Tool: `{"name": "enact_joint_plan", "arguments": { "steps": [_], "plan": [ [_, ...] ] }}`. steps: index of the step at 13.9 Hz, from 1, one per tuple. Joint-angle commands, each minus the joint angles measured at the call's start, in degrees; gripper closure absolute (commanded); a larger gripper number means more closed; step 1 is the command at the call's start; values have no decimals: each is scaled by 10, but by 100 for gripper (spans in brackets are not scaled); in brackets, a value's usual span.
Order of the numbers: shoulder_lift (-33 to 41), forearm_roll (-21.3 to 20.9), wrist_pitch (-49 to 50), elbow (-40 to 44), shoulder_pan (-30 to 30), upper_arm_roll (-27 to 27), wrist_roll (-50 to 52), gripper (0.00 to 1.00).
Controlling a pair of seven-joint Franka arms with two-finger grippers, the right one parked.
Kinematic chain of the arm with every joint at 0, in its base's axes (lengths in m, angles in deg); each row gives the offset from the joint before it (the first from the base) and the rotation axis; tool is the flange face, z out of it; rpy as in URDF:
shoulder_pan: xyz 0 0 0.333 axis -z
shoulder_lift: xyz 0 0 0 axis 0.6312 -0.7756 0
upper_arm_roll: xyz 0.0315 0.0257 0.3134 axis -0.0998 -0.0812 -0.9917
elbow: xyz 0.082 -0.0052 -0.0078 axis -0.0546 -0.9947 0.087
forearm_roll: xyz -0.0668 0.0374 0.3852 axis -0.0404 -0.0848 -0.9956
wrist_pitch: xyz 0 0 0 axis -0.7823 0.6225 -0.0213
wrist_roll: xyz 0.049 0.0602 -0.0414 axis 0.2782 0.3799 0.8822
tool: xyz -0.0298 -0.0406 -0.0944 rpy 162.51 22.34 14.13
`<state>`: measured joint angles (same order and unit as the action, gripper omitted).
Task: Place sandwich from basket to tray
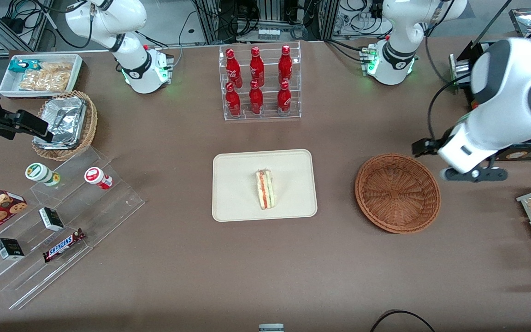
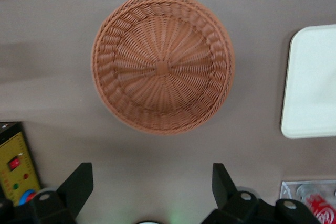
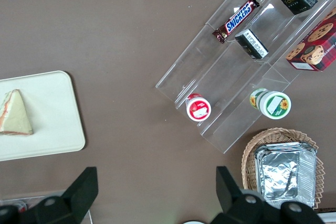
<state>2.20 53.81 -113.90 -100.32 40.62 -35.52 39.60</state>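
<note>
Sandwich (image 1: 265, 189) lies on the tray (image 1: 233, 193), long axis running toward/away from the front camera, filling edge up. Likely light, soft, crushable; grip lightly across the bread faces. Basket (image 1: 398, 192) empty. Gripper (image 2: 152, 190) hovers above the basket's rim nearest the arm bases, fingers apart, holding nothing.

A brown table (image 1: 191, 276) fills most of the frame. Along the top edge, black cables (image 1: 247, 18) and metal framing (image 1: 210, 20) crowd a grey floor.
</note>
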Motion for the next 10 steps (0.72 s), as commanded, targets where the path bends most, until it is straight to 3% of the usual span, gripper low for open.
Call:
{"name": "enact_joint_plan", "arguments": {
  "steps": [1, 10],
  "plan": [
    [36, 1, 19, 2, -16, 7, -16, 0],
    [61, 0, 39, 33, -42, 6, -20, 0]
  ]
}}
